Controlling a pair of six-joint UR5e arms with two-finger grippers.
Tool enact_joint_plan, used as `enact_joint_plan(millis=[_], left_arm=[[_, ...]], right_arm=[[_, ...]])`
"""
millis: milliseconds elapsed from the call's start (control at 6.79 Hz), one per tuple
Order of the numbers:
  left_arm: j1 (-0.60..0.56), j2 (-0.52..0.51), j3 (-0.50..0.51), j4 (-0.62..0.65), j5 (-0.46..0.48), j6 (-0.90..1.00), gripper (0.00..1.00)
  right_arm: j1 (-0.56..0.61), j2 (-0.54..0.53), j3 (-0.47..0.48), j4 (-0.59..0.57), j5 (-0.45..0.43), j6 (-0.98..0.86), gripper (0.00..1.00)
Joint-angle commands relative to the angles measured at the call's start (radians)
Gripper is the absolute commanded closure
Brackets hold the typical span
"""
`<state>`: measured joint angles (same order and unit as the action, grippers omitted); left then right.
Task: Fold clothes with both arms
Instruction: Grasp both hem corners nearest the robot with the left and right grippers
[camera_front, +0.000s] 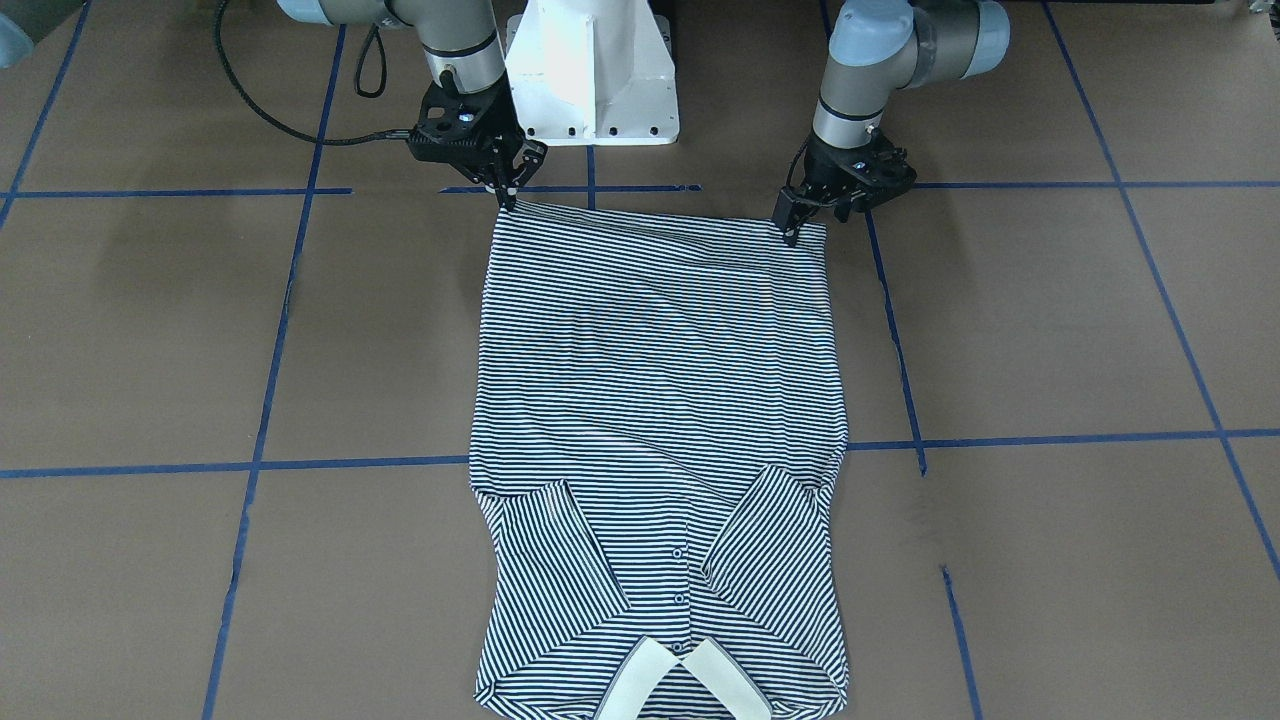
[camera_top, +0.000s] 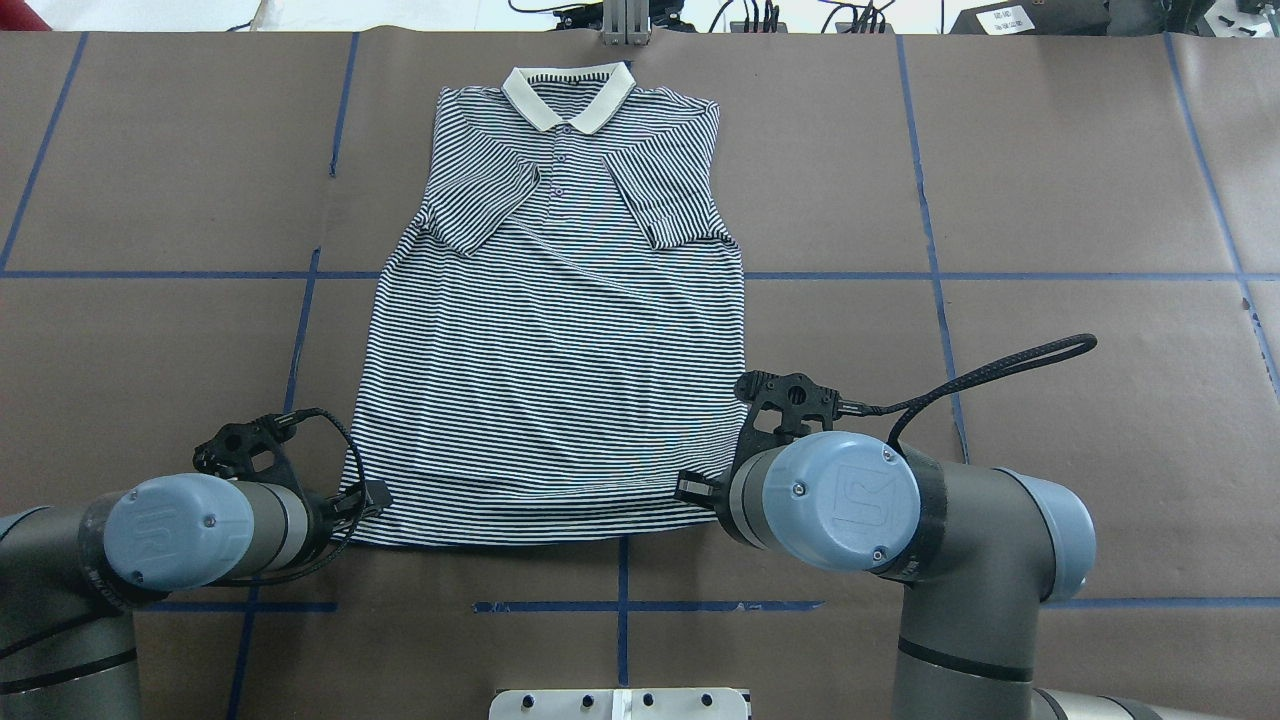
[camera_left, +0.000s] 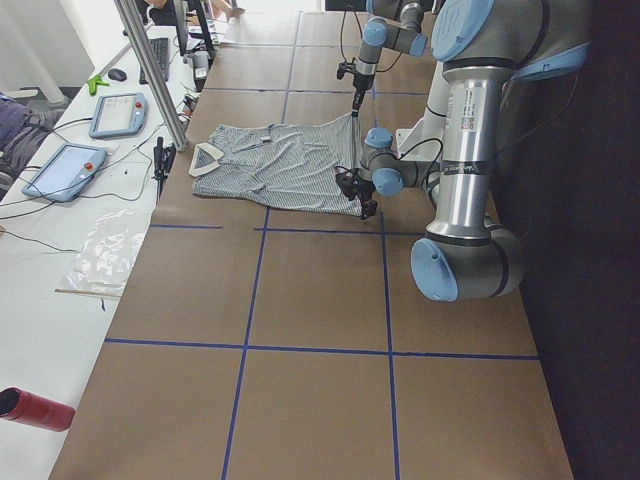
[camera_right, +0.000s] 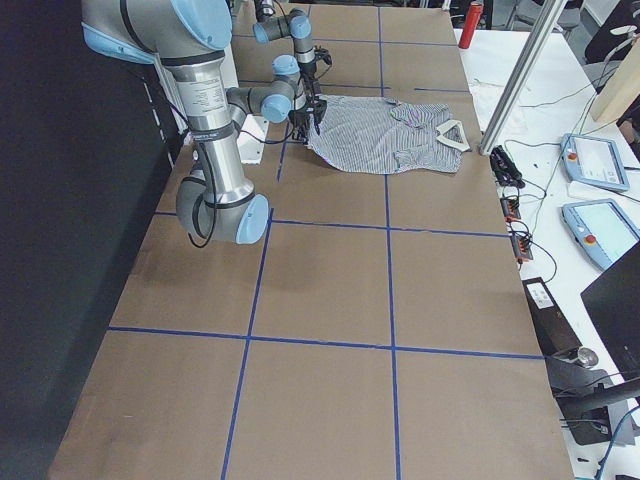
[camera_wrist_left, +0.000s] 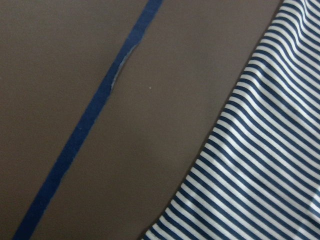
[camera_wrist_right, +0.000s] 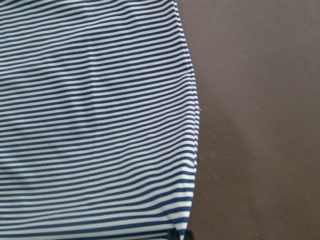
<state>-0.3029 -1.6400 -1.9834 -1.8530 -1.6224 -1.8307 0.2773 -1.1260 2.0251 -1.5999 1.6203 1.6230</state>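
You had the thin navy-and-white striped polo shirt (camera_top: 560, 380) lying flat mid-frame on the brown counter (camera_top: 1050, 200), sleeves folded in. The black right gripper (camera_front: 508, 199) looked pinched on a hem corner, the left gripper open just above the other: both need sound holds, since light, limp cloth would sag between them.

The shirt (camera_top: 560, 380) has thin navy-and-white stripes and a plain cream collar (camera_top: 527, 100); the surface (camera_top: 1080, 180) is brown with blue tape lines (camera_top: 1000, 275).

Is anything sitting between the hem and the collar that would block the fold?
Nothing visible. The shirt lies flat with sleeves folded in; left gripper and right gripper sit at its hem corners.
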Motion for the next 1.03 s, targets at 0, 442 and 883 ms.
enact_joint_plan(millis=[0, 442, 883], left_arm=[[0.004, 0.003, 0.0, 0.003, -0.001, -0.002, 0.17], [0.005, -0.001, -0.006, 0.003, -0.001, -0.019, 0.77], [0.007, -0.012, -0.026, 0.044, -0.002, -0.019, 1.0]], right_arm=[[0.0, 0.002, 0.001, 0.0, 0.001, 0.0, 1.0], [0.013, -0.001, 0.004, 0.0, 0.007, 0.0, 1.0], [0.014, -0.005, 0.003, 0.0, 0.009, 0.0, 1.0]])
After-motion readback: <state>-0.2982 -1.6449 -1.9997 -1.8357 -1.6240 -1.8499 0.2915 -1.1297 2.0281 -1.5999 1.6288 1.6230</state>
